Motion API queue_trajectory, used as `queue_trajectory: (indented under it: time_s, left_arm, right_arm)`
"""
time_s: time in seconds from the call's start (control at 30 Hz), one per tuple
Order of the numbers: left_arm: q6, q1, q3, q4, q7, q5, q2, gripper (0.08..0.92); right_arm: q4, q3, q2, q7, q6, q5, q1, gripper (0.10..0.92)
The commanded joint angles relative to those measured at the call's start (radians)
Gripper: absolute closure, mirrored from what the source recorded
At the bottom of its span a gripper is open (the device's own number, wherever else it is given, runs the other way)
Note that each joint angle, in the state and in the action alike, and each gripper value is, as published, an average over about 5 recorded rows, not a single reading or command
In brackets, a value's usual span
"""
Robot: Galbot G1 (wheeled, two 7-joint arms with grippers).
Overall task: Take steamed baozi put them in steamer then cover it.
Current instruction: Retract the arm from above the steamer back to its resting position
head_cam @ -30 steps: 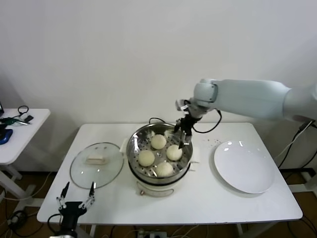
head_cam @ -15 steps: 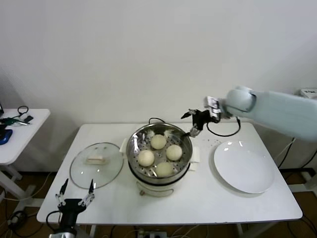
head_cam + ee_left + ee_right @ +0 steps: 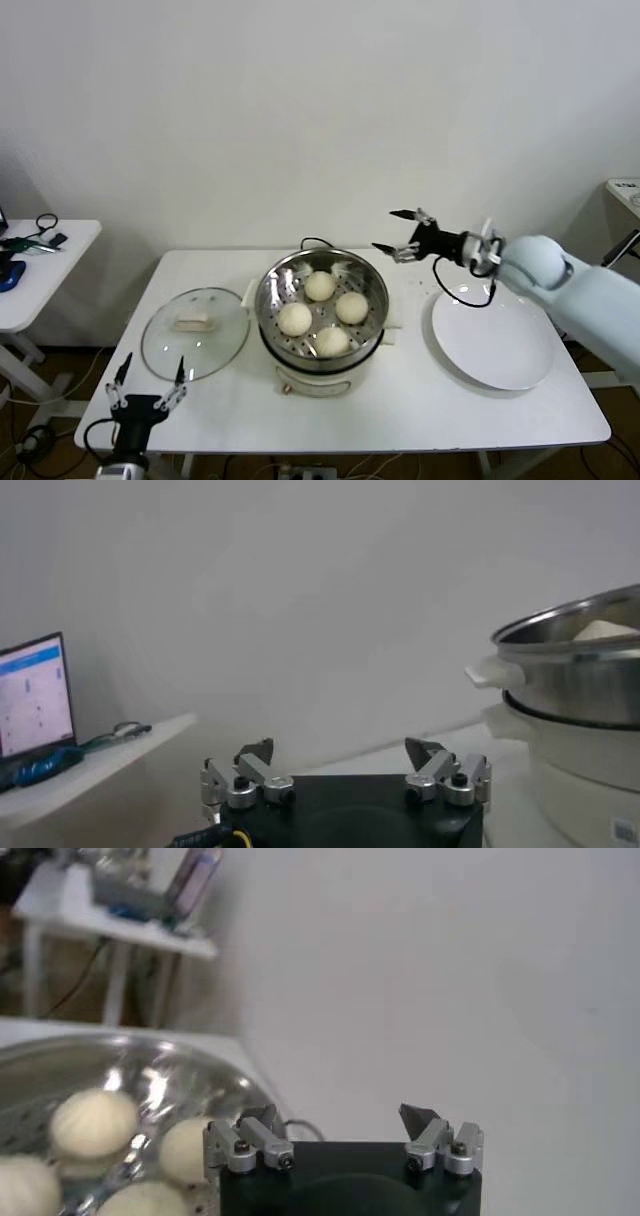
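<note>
Inside the steamer (image 3: pixel 322 312) 4 steamed baozi (image 3: pixel 333 341) are seated, so the cover (image 3: pixel 195 333) should be gripped squarely by its handle. Left claw (image 3: pixel 146 392), nearest it, is spread wide and empty; right claw (image 3: pixel 402 232) likewise

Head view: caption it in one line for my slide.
Four cream-white buns sit in the round steel steamer, clear glass lid beside it, right gripper open and empty.

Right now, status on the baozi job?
Right hand open, empty, beside steamer. Left hand open at table's near edge. Four baozi in steamer. Cover on table; nothing blocking.
</note>
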Motion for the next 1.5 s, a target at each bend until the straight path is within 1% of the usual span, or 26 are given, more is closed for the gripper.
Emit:
queue_trajectory:
  time_s: [0.03, 0.2, 0.33, 0.5, 0.67, 0.83, 1.1, 1.5]
  left_arm:
    - [0.029, -0.008, -0.01, -0.019, 0.005, 0.21, 0.002, 0.177]
    - [0.04, -0.031, -0.029, -0.031, 0.012, 0.453, 0.014, 0.177]
    - [0.073, -0.038, -0.048, -0.046, 0.016, 0.707, 0.033, 0.177]
    - [0.112, -0.052, -0.045, -0.037, 0.048, 0.988, 0.071, 0.177]
    - [0.123, -0.095, -0.013, 0.024, 0.081, 1.193, 0.102, 0.177]
    - [0.134, -0.166, 0.023, 0.114, 0.072, 1.276, 0.122, 0.177]
    - [0.115, -0.317, 0.06, 0.304, 0.013, 1.306, 0.135, 0.177]
    - [0.113, -0.464, 0.098, 0.477, -0.011, 1.314, 0.134, 0.177]
  right_arm:
    - [0.104, 0.77, 0.053, 0.146, 0.035, -0.116, -0.727, 0.203]
    - [0.162, 0.955, 0.214, 0.198, -0.07, -0.182, -0.903, 0.203]
    - [0.202, 1.065, 0.331, 0.215, -0.111, -0.243, -1.003, 0.203]
    - [0.219, 1.12, 0.402, 0.198, -0.11, -0.308, -1.07, 0.203]
    - [0.204, 1.144, 0.444, 0.175, -0.077, -0.336, -1.105, 0.203]
    - [0.182, 1.151, 0.464, 0.163, -0.057, -0.386, -1.128, 0.203]
    - [0.157, 1.14, 0.481, 0.163, -0.045, -0.448, -1.139, 0.203]
    - [0.149, 1.117, 0.479, 0.162, -0.054, -0.484, -1.128, 0.203]
